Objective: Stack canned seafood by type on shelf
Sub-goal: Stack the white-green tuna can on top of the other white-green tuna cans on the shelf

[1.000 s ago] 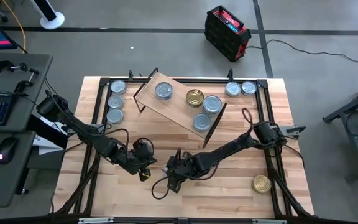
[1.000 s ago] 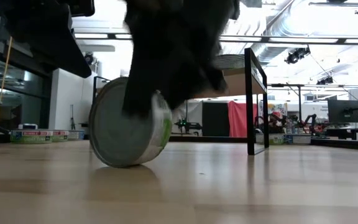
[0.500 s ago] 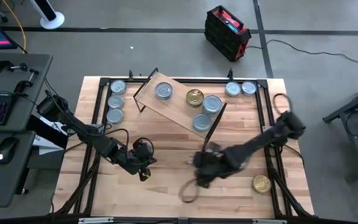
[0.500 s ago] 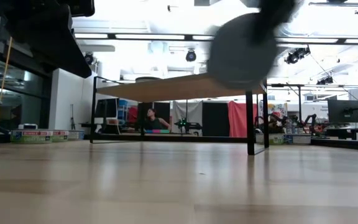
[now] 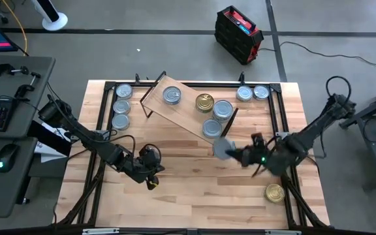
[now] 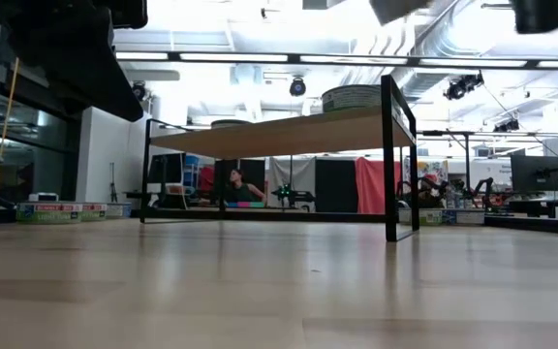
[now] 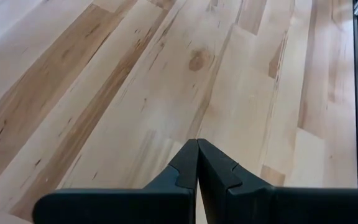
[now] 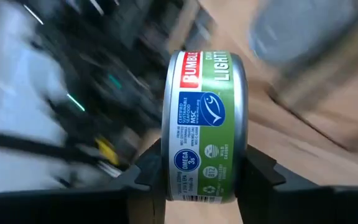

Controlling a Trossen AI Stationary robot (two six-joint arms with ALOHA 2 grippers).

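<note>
the left pincer (image 5: 150,171) rests clenched and empty low over the bare desk (image 5: 194,202). the right pincer (image 5: 230,151) grasps a green-labelled tin (image 8: 205,127) on edge, raised beside the shelf's (image 5: 181,112) near right corner. a gold-topped tin (image 5: 275,192) lies nearer, on the desk. four more tins sit on the shelf.

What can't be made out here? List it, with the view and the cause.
- Held can: top colour unseen; right wrist view shows its side only.
- Right end effector: blurred in the high view.
- Cans on the shelf: low view shows only parts of two cans; the board hides the rest.
</note>
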